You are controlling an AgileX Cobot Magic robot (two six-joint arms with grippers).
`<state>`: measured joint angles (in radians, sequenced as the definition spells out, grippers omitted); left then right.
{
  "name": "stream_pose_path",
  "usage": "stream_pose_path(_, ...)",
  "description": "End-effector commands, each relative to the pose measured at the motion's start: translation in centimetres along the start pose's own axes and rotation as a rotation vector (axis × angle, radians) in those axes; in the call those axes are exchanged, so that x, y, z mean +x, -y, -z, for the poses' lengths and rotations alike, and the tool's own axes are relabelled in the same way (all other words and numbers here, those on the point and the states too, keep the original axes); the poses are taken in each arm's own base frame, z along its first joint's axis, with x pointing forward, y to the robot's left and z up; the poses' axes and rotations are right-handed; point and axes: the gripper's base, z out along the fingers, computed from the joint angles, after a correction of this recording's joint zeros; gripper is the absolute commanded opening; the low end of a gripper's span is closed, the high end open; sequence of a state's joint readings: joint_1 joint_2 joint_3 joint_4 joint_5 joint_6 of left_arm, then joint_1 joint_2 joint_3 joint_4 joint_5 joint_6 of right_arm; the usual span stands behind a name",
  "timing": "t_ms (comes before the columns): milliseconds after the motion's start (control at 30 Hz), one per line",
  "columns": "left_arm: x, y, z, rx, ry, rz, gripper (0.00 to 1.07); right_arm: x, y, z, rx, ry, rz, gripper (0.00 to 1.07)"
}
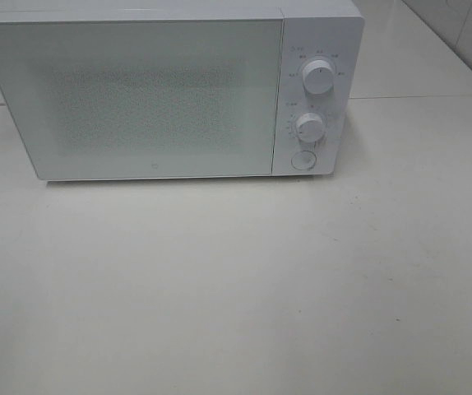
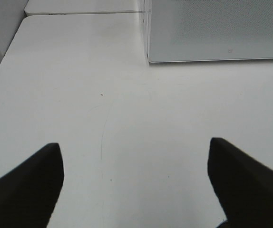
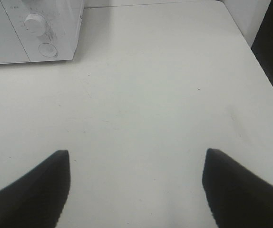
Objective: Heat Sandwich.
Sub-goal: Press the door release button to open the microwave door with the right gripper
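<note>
Wide-open left gripper before half-cropped microwave

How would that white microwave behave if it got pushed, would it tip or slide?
The microwave is a wide, low box resting flat on the table, so tipping seems unlikely. It is rigid and probably heavy, so a light push may not move it. The table looks smooth, so a firm shove could slide it backward.
</note>
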<state>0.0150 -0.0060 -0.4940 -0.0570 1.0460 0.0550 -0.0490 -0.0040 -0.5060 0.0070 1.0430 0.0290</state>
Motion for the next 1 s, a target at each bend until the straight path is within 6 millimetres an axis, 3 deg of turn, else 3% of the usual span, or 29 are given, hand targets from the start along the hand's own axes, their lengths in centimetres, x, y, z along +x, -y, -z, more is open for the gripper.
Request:
stream_pose_path(33,0.09,0.07,0.19,0.011,0.023,0.000,0.76,0.24,-0.03,0.22,0.003,0.028,0.000,0.75)
stream_pose_path(1000,0.09,0.06,0.19,0.010,0.023,0.000,0.76,0.24,-0.03,0.22,0.003,0.028,0.001,0.75)
